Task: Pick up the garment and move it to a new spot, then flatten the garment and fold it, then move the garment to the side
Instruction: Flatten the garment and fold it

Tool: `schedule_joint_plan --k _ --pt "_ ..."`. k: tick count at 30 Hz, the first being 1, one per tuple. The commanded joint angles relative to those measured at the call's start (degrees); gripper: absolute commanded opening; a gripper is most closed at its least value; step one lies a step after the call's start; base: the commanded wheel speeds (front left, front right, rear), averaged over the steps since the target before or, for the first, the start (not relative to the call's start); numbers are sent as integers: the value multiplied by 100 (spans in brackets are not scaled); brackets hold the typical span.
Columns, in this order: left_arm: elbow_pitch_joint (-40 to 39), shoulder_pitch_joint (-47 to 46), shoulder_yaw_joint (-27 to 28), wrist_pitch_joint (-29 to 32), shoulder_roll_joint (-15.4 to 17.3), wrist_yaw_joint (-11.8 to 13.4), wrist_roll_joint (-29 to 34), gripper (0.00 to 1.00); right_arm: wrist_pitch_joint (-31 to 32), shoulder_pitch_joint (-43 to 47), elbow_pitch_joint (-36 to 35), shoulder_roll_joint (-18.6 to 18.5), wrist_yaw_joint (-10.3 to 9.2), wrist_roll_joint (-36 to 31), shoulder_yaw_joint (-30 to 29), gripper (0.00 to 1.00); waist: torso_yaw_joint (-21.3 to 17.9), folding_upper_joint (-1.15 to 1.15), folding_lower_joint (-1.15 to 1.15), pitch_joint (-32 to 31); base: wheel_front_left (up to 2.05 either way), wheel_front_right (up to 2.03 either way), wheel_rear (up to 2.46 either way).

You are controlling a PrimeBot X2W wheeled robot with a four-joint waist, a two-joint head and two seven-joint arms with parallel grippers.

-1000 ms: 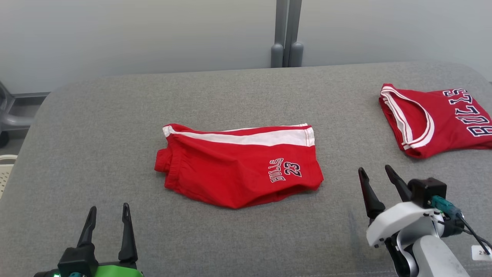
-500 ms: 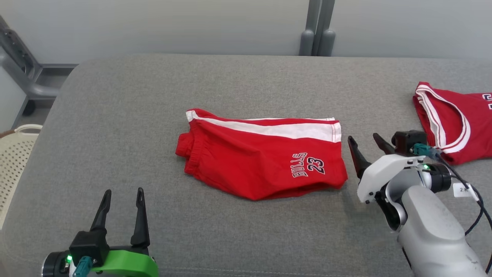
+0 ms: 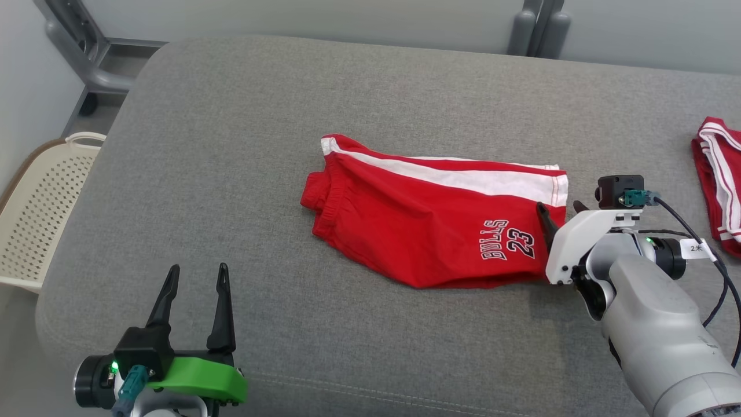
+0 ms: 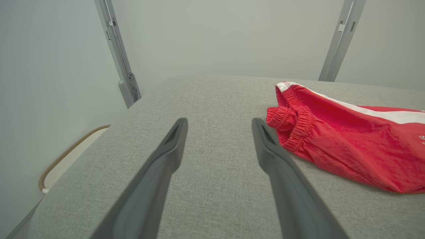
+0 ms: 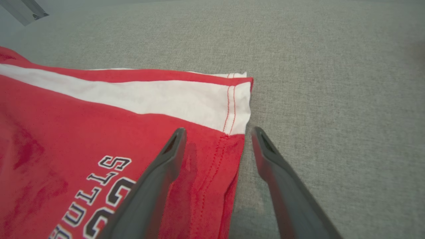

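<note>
Grey padded upholstery [image 3: 405,87] spreads out ahead of both claws, with a pale wall behind it and a pair of grey posts [image 3: 541,29] at its far edge. Red shorts [image 3: 428,226] lie flat near the middle, with a white side stripe along the far edge and "BULLS 23" printed near the hem. They sit ahead of the left claw [image 3: 198,267] and off to its right, elastic waistband nearest it, well apart from its tips. That claw stands wide with nothing between its fingers, over bare cushion.

The pale right forearm [image 3: 654,324] reaches in from the near right. The right claw [image 3: 558,205] is spread wide as well and grips nothing. It straddles the hem end of the shorts. From its wrist camera, one finger lies over red cloth beside the lettering and the other over bare grey fabric just past the stitched edge. I cannot tell whether the tips touch the cloth.

Left of the left claw, off the cushion's edge, stands a cream perforated basket [image 3: 40,214]. Right of the right claw lies another red garment with white trim [image 3: 718,179].
</note>
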Motion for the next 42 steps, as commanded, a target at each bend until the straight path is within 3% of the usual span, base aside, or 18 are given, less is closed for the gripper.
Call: schedule_joint_plan --k 1,9,18,19,21,37,42 --pt "7 -92 -3 -22 9 -21 -15 100 -1 -85 120 -22 -3 9 -4 100 84 0 -1 56 0 0 0" --pt "-1 -137 31 -22 -1 -30 2 100 133 -234 765 -37 -3 143 -65 100 153 0 -1 111 0 0 0" --pt "16 -226 4 -22 -14 -46 -6 100 104 -317 852 136 -2 431 74 100 187 0 -1 257 0 0 0" --pt "25 -233 -3 -22 -14 -49 -8 100 99 -327 852 156 -1 464 106 76 195 0 -1 265 0 0 0" --pt "31 -263 -3 -22 -16 -44 -13 100 56 -342 815 182 0 527 176 0 199 0 -1 281 0 0 0" --pt "27 -170 64 -22 -25 28 -39 100 -336 -401 703 -378 -6 963 578 0 -247 0 -1 120 0 0 0" --pt "28 -143 36 -22 -27 49 -57 100 -300 -408 491 -338 -5 1246 667 0 -305 0 -1 90 0 0 0"
